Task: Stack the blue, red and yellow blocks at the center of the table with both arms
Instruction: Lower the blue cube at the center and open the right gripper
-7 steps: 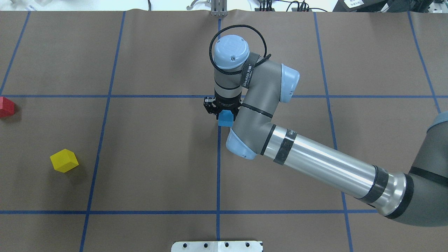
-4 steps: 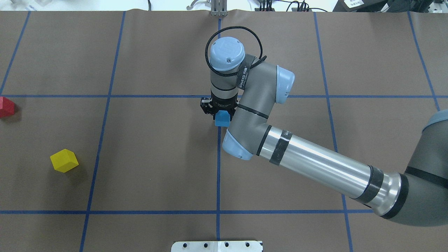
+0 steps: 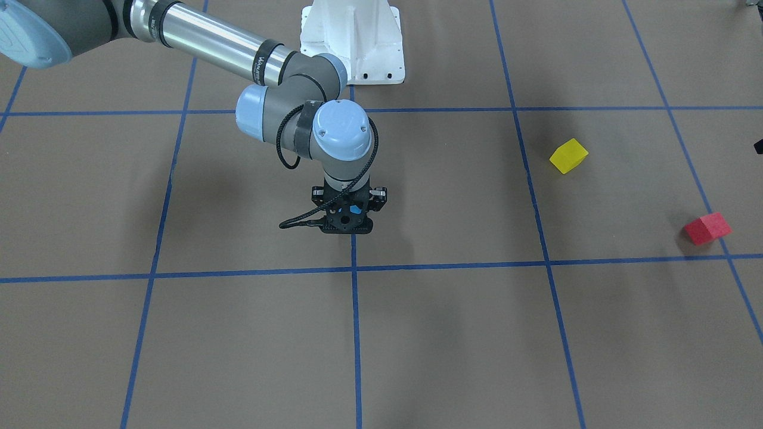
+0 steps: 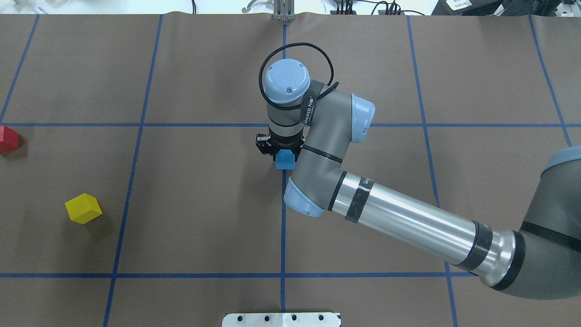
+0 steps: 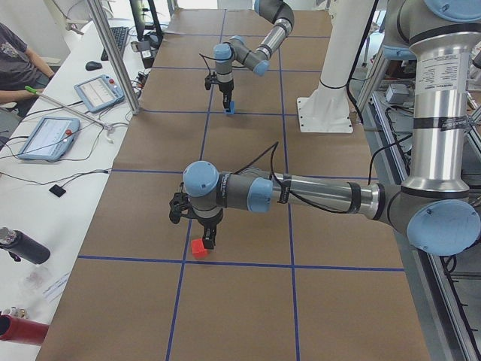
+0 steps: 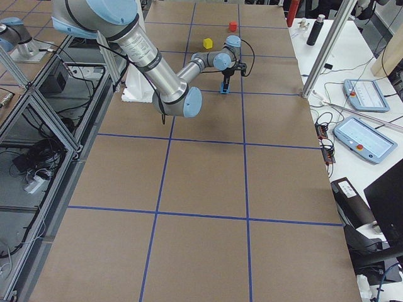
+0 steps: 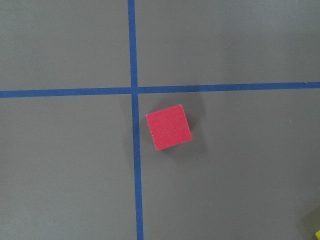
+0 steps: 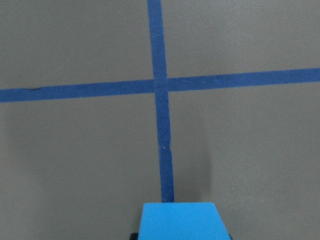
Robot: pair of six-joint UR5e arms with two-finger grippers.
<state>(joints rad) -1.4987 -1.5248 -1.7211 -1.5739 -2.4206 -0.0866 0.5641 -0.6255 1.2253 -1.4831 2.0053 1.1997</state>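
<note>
Right gripper [image 3: 347, 215] fingers clamped on blue block [image 4: 285, 160], faces square to the tape, over the centre line just robot-side of the crossing on the table [image 4: 204, 204], open room all round. Left gripper [image 5: 197, 228] hangs above red block [image 7: 169, 127], which is slightly skewed beside a tape crossing; its fingers are wide open. Yellow block [image 4: 83, 208] sits diagonal, well apart.

A robotics lab. 2 industrial robot arms [image 5: 316, 194] reach over a broad bench [image 4: 204, 68] papered brown and gridded with blue tape lines [image 4: 283, 227], with a white metal pedestal [image 3: 351, 42] on it. Aluminium framing [image 6: 38, 104] alongside holds cables [image 6: 34, 167]. A white side desk [image 5: 45, 218] carries 2 touch-screen pendants [image 5: 46, 137], a keyboard [image 5: 119, 37] and a mouse [image 5: 93, 65]; a person [image 5: 15, 56] sits there.
</note>
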